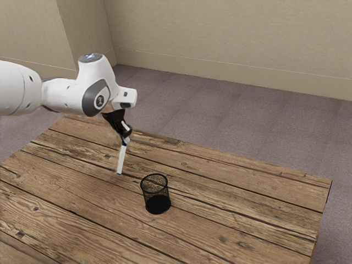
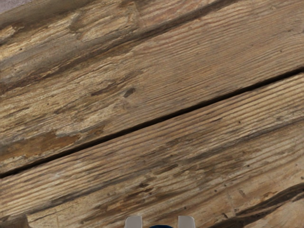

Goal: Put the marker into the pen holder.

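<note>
The marker [image 1: 122, 158] was in the grasp of the gripper [image 1: 126, 137], outside the pen holder [image 1: 155, 193] and over the table [image 1: 242, 206]. Its long axis ran close to upright, with a slight tilt: the lower end pointed down and a little toward the exterior view's left, the upper end toward its right. The body was white, with dark blue near the gripper and a small dark tip below. Whether that tip touched the wood could not be told.

The gripper was closed around the marker's upper part, its pale fingertips [image 2: 133, 222] standing on either side of the blue end in the wrist view. The black hand slanted downward and toward the exterior view's right. Above it, the white arm [image 1: 63, 94] came in nearly level from the exterior view's left and bent down at the wrist.

The pen holder, a black mesh cup, stood upright with its mouth up, near the marker, toward the exterior view's right and closer to that camera. The table was made of worn brown planks, with strong grain, knots and dark seams. Beyond it lay a purplish-grey floor [image 1: 220, 115], then beige walls [image 1: 231, 36] that met in a corner above a pale baseboard [image 1: 220, 78].
</note>
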You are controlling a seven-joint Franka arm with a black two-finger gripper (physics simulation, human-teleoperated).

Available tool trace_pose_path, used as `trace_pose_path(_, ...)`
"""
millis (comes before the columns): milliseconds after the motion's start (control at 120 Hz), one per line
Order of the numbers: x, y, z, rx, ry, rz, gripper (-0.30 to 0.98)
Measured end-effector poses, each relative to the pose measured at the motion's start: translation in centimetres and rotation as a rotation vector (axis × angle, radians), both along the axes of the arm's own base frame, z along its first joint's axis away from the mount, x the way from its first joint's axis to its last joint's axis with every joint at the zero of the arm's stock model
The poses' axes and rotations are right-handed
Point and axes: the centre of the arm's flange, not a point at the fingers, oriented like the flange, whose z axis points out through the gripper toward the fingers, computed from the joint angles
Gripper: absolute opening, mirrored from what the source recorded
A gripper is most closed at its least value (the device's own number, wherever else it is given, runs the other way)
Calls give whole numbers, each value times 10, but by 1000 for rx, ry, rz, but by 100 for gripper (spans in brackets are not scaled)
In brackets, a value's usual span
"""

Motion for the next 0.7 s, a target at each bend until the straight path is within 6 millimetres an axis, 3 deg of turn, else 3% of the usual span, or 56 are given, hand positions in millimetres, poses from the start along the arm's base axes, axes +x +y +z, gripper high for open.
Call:
trace_pose_path(233,-7,-45,56,-10,-80,-57,-10)
trace_pose_path(325,-17,-67,81,-21,-99,-86,-10)
trace_pose_path(442,-31,-81,109,-38,-93,-97,-10)
trace_pose_path(575,-47,-88,123,-65,-33,-85,-10)
trace_pose_path(700,-57,-100,121,-102,44,-77,-10)
